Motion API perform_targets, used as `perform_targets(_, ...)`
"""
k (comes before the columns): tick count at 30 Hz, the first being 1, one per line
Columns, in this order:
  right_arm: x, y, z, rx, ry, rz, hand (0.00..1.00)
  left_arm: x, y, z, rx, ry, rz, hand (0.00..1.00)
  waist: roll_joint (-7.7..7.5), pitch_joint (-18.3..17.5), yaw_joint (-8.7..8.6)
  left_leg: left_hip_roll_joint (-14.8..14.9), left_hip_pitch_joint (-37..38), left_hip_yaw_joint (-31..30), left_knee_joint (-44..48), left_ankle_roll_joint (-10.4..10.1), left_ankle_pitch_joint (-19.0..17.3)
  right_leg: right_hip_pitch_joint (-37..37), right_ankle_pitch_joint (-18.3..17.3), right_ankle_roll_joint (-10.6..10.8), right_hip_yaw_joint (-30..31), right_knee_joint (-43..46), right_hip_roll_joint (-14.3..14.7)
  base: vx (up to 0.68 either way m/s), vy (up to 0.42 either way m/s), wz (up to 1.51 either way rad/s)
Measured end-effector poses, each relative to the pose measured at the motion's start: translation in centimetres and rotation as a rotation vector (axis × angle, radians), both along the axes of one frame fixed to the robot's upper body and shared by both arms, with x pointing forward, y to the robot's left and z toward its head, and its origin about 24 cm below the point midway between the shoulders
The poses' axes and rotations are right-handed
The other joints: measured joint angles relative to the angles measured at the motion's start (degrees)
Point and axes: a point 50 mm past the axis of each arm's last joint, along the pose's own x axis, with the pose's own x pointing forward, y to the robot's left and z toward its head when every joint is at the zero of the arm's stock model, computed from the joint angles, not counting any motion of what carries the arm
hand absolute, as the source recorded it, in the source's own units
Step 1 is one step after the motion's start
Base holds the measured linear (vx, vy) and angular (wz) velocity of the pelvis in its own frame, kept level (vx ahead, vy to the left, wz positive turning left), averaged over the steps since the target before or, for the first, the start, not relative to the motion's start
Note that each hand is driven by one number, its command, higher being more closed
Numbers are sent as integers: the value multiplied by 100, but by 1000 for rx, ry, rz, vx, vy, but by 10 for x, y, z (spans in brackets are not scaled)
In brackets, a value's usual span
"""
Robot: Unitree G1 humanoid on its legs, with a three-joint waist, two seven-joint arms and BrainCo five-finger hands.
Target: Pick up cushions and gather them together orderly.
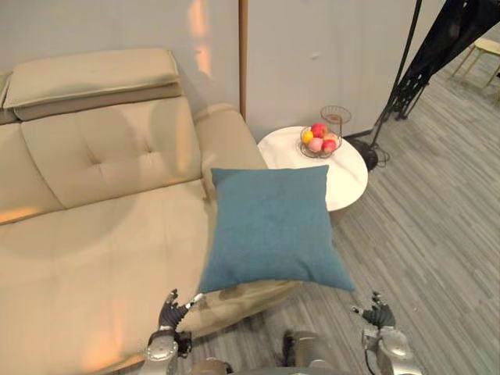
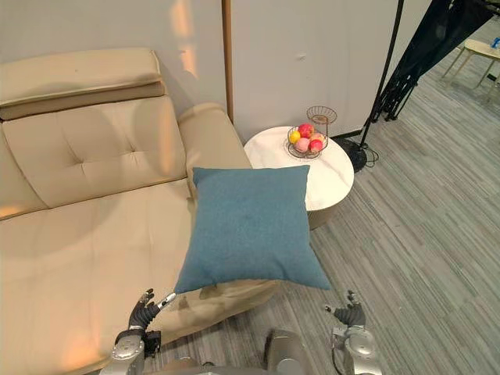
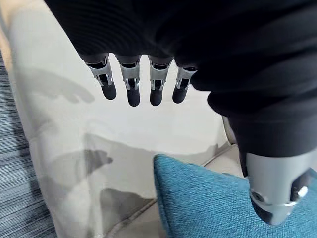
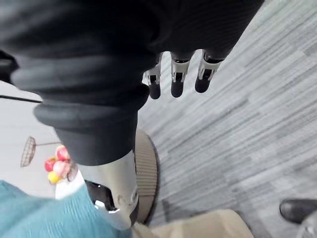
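A teal blue cushion (image 1: 271, 228) lies flat on the right end of the beige sofa (image 1: 101, 234), its near right corner hanging past the seat's front edge. My left hand (image 1: 170, 314) hovers low by the cushion's near left corner, fingers (image 3: 130, 89) straight and holding nothing. My right hand (image 1: 378, 316) hangs over the floor just off the cushion's near right corner, fingers (image 4: 177, 79) relaxed and empty. The cushion's corner (image 3: 208, 203) shows close under the left thumb.
A round white side table (image 1: 344, 176) stands right of the sofa with a wire bowl of fruit (image 1: 319, 141) and an empty wire basket (image 1: 336, 121). A black stand (image 1: 398, 86) rises behind it. Grey plank floor (image 1: 437, 234) spreads to the right. A dark shoe (image 4: 296, 210) rests on the floor.
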Motion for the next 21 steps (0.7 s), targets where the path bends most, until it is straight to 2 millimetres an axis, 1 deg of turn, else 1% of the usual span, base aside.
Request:
perform_targets(1,7,-6,9,-29,-38,11,0,2,2,2,5,-10,6,0,133,-2,6,81,-8,0,-113,-59,24,4,53,-72,-5,-162,117,156,-120,-26)
perform_targets(3,19,-10,28,-94,-115,55,0,3,8,3,9,-21,38,0,240,-14,-16,173,42,-7,-389,-203,116,40,153,-138,-19,-405,288,148,-132,-21)
perform_targets(5,23,-14,40,-130,-165,71,0,6,10,5,12,-32,43,0,238,-14,-39,190,157,-20,-575,-294,178,137,178,-168,-47,-542,369,93,-72,-3)
perform_targets(7,29,-19,58,-172,-240,80,0,9,10,8,12,-47,38,0,223,-20,-140,194,234,-55,-732,-310,254,258,224,-172,-115,-725,398,59,-26,9)
perform_targets(9,34,-19,65,-188,-279,99,0,14,9,11,13,-69,34,0,226,-22,-136,193,204,-51,-832,-297,337,296,373,-145,-98,-968,402,0,0,0)
perform_targets(11,40,-15,66,-181,-293,123,0,22,9,16,19,-97,19,0,228,-21,-117,152,116,-59,-868,-276,397,315,527,-124,-104,-1204,374,-6,41,2)
perform_targets(13,49,-3,66,-155,-303,186,0,28,8,20,28,-117,-4,0,234,-18,-112,108,3,-85,-867,-239,456,339,712,-106,-114,-1474,344,-33,57,5)
perform_targets(15,70,19,71,-129,-340,283,0,43,0,27,27,-149,-50,0,271,12,-100,23,-186,-147,-861,-211,559,330,968,-95,-126,-1798,270,-59,53,9)
perform_targets(16,76,24,73,-122,-352,305,0,47,-4,28,25,-159,-66,0,290,24,-98,4,-238,-165,-858,-188,577,310,1019,-88,-133,-1847,254,-86,38,10)
perform_targets(17,91,35,78,-111,-380,351,0,58,-12,33,22,-184,-104,0,318,58,-79,-29,-370,-176,-832,-162,594,205,1082,-82,-131,-1876,240,-120,13,6)
perform_targets(18,107,49,83,-96,-407,394,0,71,-23,40,16,-217,-147,0,362,115,2,-35,-562,-177,-773,-155,598,38,1182,-94,-129,-1876,232,-135,1,3)
perform_targets(19,113,54,85,-88,-419,408,0,77,-27,43,13,-231,-162,0,361,154,37,-41,-634,-176,-741,-143,605,-21,1204,-100,-125,-1875,228,-163,-22,7)
perform_targets(21,141,85,94,-50,-459,476,0,102,-43,57,4,-285,-210,0,351,415,52,-16,-1096,-291,-399,-138,598,-293,1347,-134,-165,-1870,156,-217,-17,18)
